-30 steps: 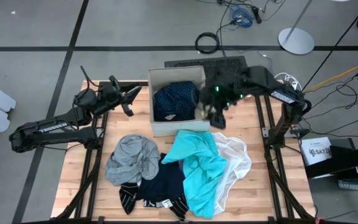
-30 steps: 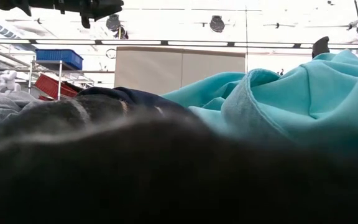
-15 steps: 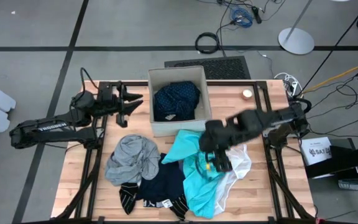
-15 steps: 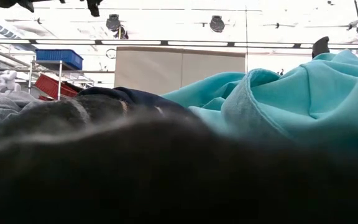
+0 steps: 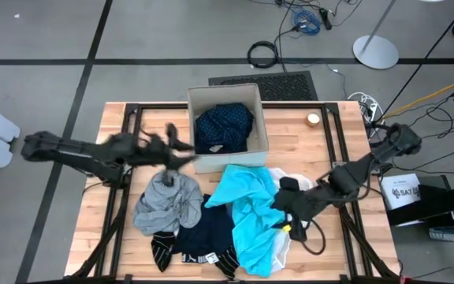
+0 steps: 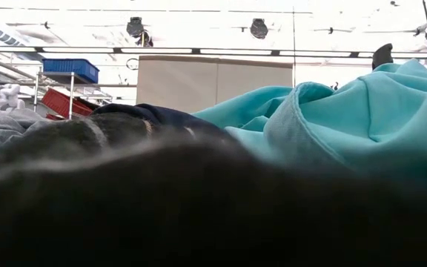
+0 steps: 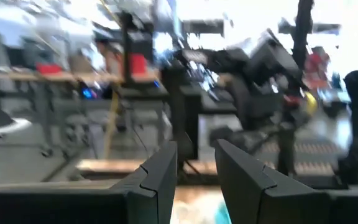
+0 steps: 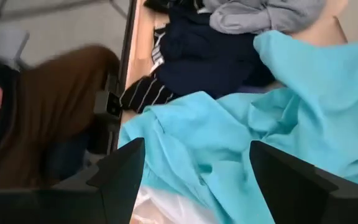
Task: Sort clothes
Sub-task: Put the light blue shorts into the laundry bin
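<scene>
The turquoise shirt (image 5: 251, 217) lies spread on the wooden surface (image 5: 329, 170) in front of the beige fabric box (image 5: 258, 122), its long axis running from the box's front edge down toward the near edge of the surface, leaning slightly to the right. A white sheer piece (image 5: 296, 189) shows at its right side, partly under it. To its left sits the crumpled grey top (image 5: 166, 201), and in front of that a dark navy garment (image 5: 207, 229) with the striped socks (image 5: 161, 251) at its near-left and near-right corners. The navy dotted piece (image 5: 223, 126) is bunched inside the box.

The right gripper (image 5: 290, 209) hangs over the right edge of the turquoise shirt and the white piece; in the right wrist view its fingers (image 8: 120, 174) stand wide apart with the turquoise cloth (image 8: 260, 124) between and beyond them, holding nothing. The left gripper (image 5: 181, 155) is just left of the box's front corner, above the grey top; its fingers (image 7: 160, 177) show a narrow gap, and nothing is seen between them.

Half a second earlier the right gripper was nearer the box, over the middle of the shirt; it has since swung toward the right front of the pile. The left gripper was then already close beside the box's left side and has now moved toward its front corner. The clothes lie as they did.
</scene>
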{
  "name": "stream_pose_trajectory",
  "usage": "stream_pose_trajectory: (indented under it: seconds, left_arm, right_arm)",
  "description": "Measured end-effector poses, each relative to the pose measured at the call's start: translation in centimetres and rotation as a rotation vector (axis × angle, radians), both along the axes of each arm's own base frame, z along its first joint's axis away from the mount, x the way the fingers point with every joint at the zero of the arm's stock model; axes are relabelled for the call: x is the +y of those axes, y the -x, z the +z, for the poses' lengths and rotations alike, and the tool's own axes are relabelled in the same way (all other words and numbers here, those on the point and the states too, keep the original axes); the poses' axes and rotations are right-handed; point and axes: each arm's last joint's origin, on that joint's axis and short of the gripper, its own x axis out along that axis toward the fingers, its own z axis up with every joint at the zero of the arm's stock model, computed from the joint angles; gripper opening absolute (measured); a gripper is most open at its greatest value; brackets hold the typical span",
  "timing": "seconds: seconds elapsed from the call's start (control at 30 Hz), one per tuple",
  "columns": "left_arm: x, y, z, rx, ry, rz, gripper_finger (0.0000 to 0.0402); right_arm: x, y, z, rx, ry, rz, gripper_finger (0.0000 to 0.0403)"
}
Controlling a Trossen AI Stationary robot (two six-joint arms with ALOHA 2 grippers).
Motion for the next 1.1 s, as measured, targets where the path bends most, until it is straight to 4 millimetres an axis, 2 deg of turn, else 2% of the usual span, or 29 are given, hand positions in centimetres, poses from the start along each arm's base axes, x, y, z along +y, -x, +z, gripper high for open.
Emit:
stream_pose_trajectory:
  seconds: [0.2, 0.37, 0.53, 0.63, 0.77, 0.83, 1.1]
  left_arm:
    - [-2.9, -5.3, -0.9, 0.107, -0.125, -0.073, 0.0118]
    - [-5.0, -8.6, -3.0, 0.283, -0.223, -0.128, 0.0118]
    - [-6.3, -11.2, -5.5, 0.460, -0.258, -0.161, 0.0118]
    - [-7.3, -12.4, -7.1, 0.507, -0.268, -0.203, 0.0118]
    - [-8.9, -13.4, -8.7, 0.539, -0.286, -0.354, 0.0118]
    - [-9.3, -13.8, -9.3, 0.553, -0.309, -0.361, 0.0118]
    - [-7.8, -14.5, -9.9, 0.589, -0.366, -0.057, 0.0118]
  right_arm:
    - [0.0, 0.8, -5.3, 0.017, -0.062, -0.051, 0.0279]
    - [0.2, 0.6, -8.0, 0.003, -0.080, -0.049, 0.0279]
    - [0.3, 0.5, -7.9, -0.004, -0.122, -0.060, 0.0279]
    - [1.0, -0.1, -7.6, -0.070, -0.157, -0.050, 0.0279]
    - [1.8, -0.6, -8.0, -0.112, -0.141, -0.013, 0.0279]
    - [1.8, -0.7, -8.2, -0.110, -0.136, -0.014, 0.0279]
    - [1.9, -0.7, -8.4, -0.091, -0.138, -0.029, 0.0279]
